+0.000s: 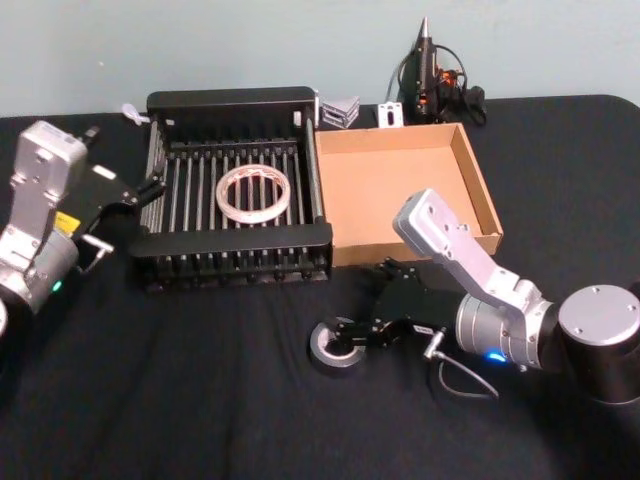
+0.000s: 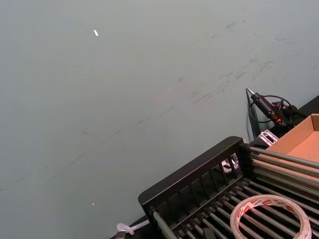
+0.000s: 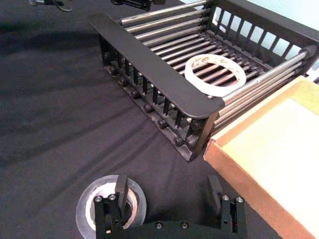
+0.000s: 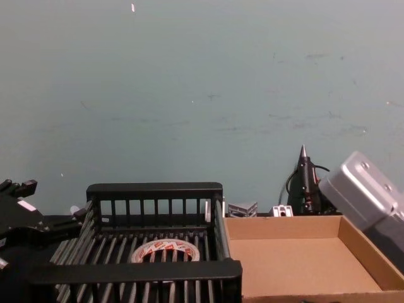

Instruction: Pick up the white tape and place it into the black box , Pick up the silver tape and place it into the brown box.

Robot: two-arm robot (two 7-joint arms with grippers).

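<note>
The white tape (image 1: 222,195) (image 3: 219,90) (image 4: 145,252) (image 2: 269,199) lies flat on the slatted floor of the black box (image 1: 230,240) (image 3: 149,64) (image 4: 158,271) (image 2: 189,172). To the right of the crate stands the brown box (image 1: 400,190) (image 3: 279,149) (image 4: 284,265) (image 2: 304,137), with nothing inside. In front of both boxes the silver tape (image 1: 325,350) (image 3: 84,211) rests on the black cloth. My right gripper (image 1: 352,335) (image 3: 168,191) is open and low over it. One of its fingers (image 3: 121,188) is at the roll's core and the other stands well clear. My left gripper (image 1: 150,190) hovers open beside the crate's left wall.
A black tool with cables (image 1: 425,70) (image 4: 306,183) and small metal parts (image 1: 340,110) sit behind the boxes at the table's far edge. A thin cable (image 1: 465,380) loops on the cloth under my right arm. Black cloth stretches in front of the crate.
</note>
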